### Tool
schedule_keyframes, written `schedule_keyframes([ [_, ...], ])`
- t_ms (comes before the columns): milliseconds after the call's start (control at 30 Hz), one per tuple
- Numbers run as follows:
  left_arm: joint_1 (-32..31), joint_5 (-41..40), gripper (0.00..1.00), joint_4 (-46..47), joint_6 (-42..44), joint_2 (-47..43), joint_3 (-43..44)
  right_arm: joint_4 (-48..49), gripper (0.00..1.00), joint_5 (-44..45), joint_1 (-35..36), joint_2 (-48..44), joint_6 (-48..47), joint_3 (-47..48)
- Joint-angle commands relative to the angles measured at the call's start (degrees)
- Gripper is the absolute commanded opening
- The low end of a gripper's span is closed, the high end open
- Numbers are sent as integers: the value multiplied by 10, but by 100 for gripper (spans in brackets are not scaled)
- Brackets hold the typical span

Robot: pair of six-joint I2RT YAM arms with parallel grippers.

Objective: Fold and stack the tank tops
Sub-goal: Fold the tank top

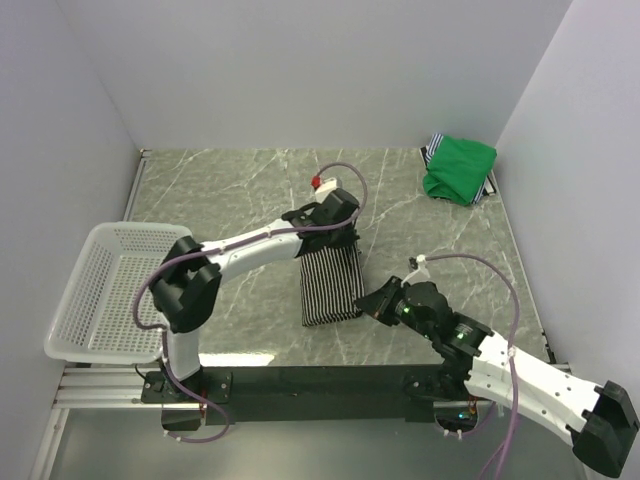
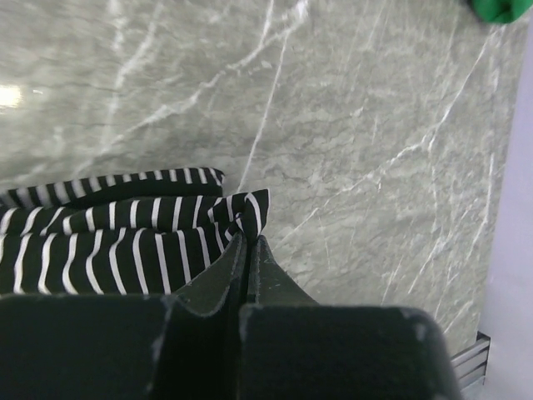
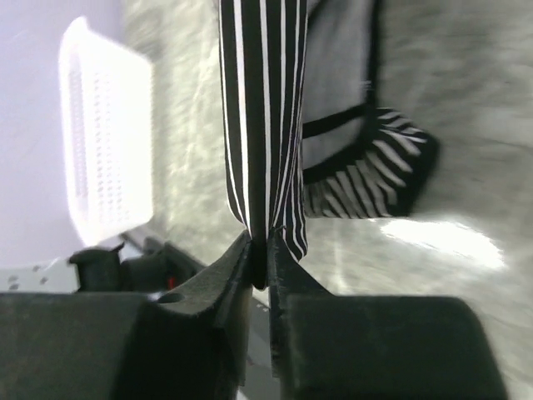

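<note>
The striped tank top (image 1: 330, 283) lies as a long folded strip at the middle of the table. My left gripper (image 1: 340, 238) is shut on its far end; the left wrist view shows the striped cloth (image 2: 125, 242) pinched at the fingertips (image 2: 248, 237). My right gripper (image 1: 372, 303) is shut on its near right corner; the right wrist view shows the striped cloth (image 3: 262, 125) hanging from the closed fingers (image 3: 260, 250). The green tank top (image 1: 460, 168) lies bunched at the far right corner, on top of another striped cloth (image 1: 432, 147).
A white mesh basket (image 1: 100, 290) stands at the left edge of the table, also visible in the right wrist view (image 3: 104, 133). White walls close the table on the left, back and right.
</note>
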Motion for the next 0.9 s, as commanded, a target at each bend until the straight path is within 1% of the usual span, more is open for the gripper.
schedule_keyframes([
  [0,4,-3,1,53,-10,35,41,-105,21,36,-1,-24,1,6],
  [33,4,3,3,61,-5,42,44,-114,25,41,-1,-30,1,8],
  [67,3,8,6,77,-3,52,46,-130,35,46,-2,-31,-3,14],
  [100,4,19,17,87,1,56,47,-138,40,59,-1,-32,-4,16],
  [167,3,31,29,126,14,58,43,-163,50,70,-1,-33,-12,29],
  [233,4,42,41,142,29,54,43,-182,54,87,-1,-38,-16,40],
  [267,4,40,43,147,34,43,42,-202,57,94,-2,-38,-20,51],
  [333,4,32,48,154,48,23,29,-226,58,119,-2,-47,-25,65],
  [400,10,17,49,147,56,-15,19,-246,58,132,-1,-51,-36,87],
  [467,16,2,48,141,56,-57,-5,-243,58,138,1,-45,-54,107],
  [567,33,-36,38,90,33,-105,-47,-209,58,128,-1,5,-92,139],
  [600,46,-38,30,82,23,-115,-60,-201,58,125,-1,48,-100,150],
  [633,55,-36,26,76,19,-122,-89,-192,58,121,0,71,-111,174],
  [667,63,-29,22,75,16,-130,-103,-161,58,109,-1,94,-134,185],
  [700,79,-13,14,76,10,-133,-118,-144,58,100,-1,138,-145,196],
  [767,91,-1,9,94,9,-138,-155,-106,58,83,-2,185,-184,233],
  [800,97,1,6,98,9,-137,-165,-99,58,78,-7,235,-193,248],
  [867,102,0,5,92,13,-126,-174,-73,58,63,-16,282,-213,287],
])
